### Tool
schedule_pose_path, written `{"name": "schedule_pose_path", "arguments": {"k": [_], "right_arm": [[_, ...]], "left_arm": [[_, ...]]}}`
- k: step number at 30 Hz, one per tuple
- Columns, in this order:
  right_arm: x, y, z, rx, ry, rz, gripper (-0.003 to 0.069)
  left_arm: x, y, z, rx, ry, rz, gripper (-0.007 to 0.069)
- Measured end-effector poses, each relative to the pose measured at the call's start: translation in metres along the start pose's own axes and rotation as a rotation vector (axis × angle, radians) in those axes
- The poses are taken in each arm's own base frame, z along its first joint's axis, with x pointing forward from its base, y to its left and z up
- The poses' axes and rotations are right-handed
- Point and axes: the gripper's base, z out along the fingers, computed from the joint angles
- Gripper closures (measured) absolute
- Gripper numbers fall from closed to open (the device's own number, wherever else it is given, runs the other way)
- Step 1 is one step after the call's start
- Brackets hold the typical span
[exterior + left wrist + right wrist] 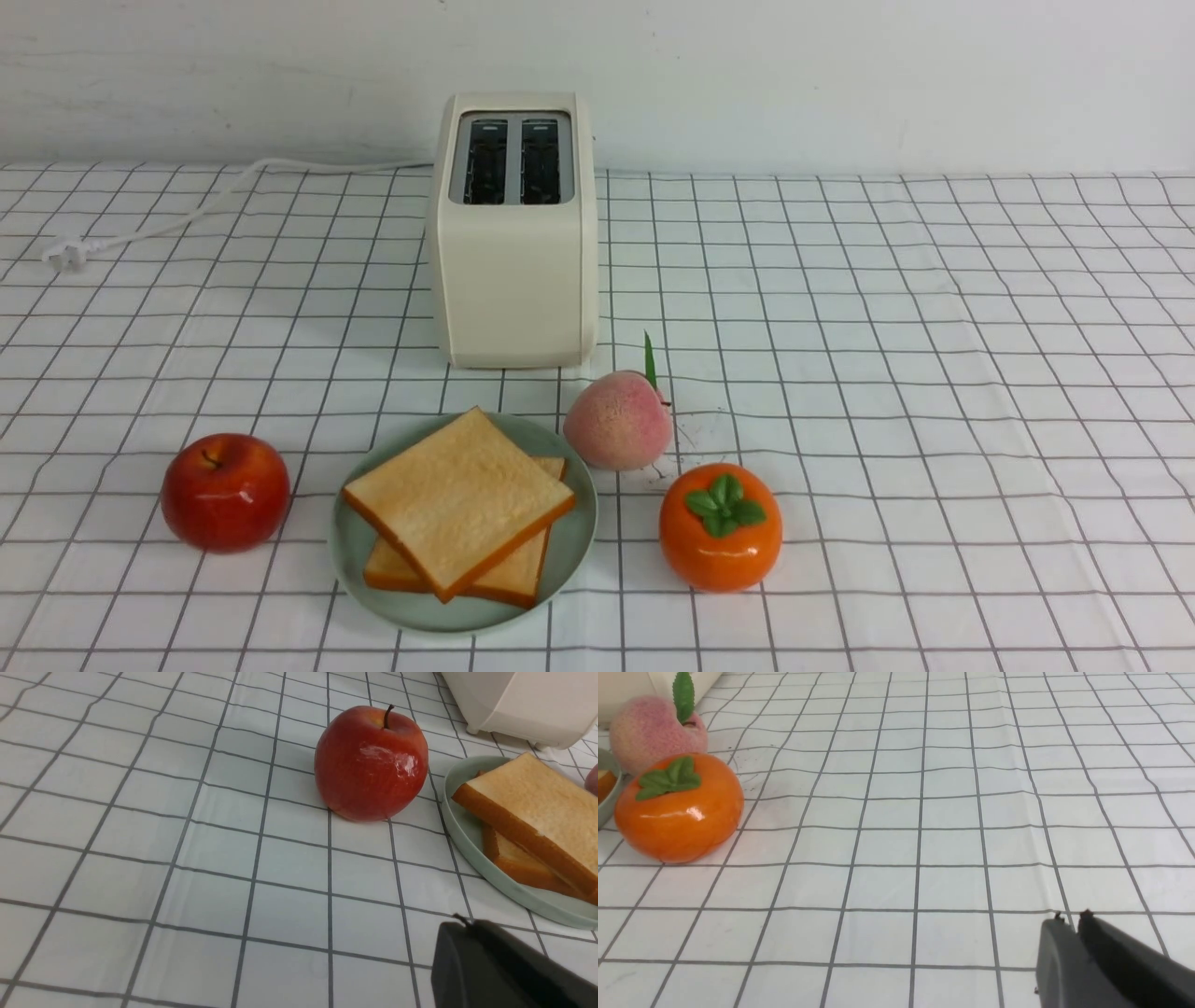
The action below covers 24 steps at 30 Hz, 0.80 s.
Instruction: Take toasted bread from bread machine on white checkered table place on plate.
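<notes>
Two toasted bread slices point(457, 499) lie stacked on the mint-green plate point(350, 551), in front of the cream bread machine point(515, 271); its two dark slots point(512, 161) look empty. Bread point(537, 812) and plate point(460, 826) also show in the left wrist view, with a corner of the bread machine point(528, 704). Neither arm shows in the front view. My left gripper point(467, 924) is shut and empty, low over the white checkered table point(934, 373), short of the plate. My right gripper point(1071, 917) is shut and empty over bare cloth, far from the fruits.
A red apple point(225, 492) sits left of the plate. A peach point(618, 418) and an orange persimmon point(720, 527) sit right of it. The white power cord point(187, 210) runs left from the bread machine, its plug point(63, 252) lying on the cloth.
</notes>
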Motion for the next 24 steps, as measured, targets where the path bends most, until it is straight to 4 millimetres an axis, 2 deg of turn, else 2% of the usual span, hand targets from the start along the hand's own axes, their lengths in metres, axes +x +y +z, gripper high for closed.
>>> {"name": "schedule_pose_path", "arguments": {"k": [24], "right_arm": [[0.0, 0.0, 0.0, 0.0, 0.0, 0.0, 0.0608]], "left_arm": [[0.0, 0.0, 0.0, 0.0, 0.0, 0.001, 0.0629]]}}
